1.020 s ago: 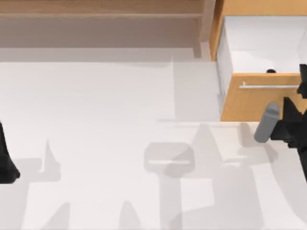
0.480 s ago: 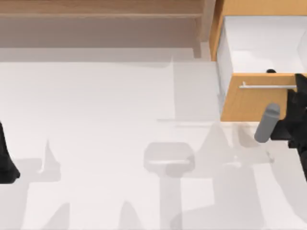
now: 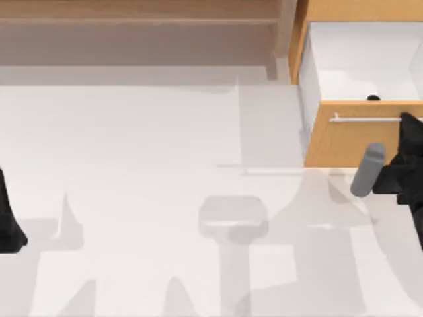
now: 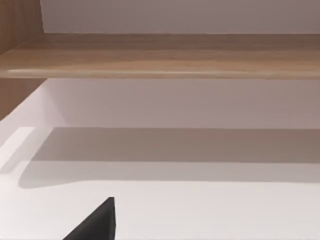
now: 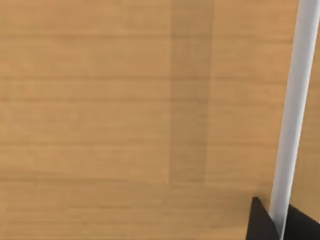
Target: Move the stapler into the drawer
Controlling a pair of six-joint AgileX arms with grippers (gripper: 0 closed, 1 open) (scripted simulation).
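Light was bright and even; soft grey shadows lay across the white desk (image 3: 132, 145), with no glare.

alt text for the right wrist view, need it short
Close view of the drawer front, orange-tan light wood, with its thin silver bar handle running along one side. Two dark tips of the right claw sit on either side of the handle at one end.

Rendered simulation workspace — plain white table (image 3: 132, 145), wooden shelf (image 3: 132, 13), open drawer (image 3: 357, 139).
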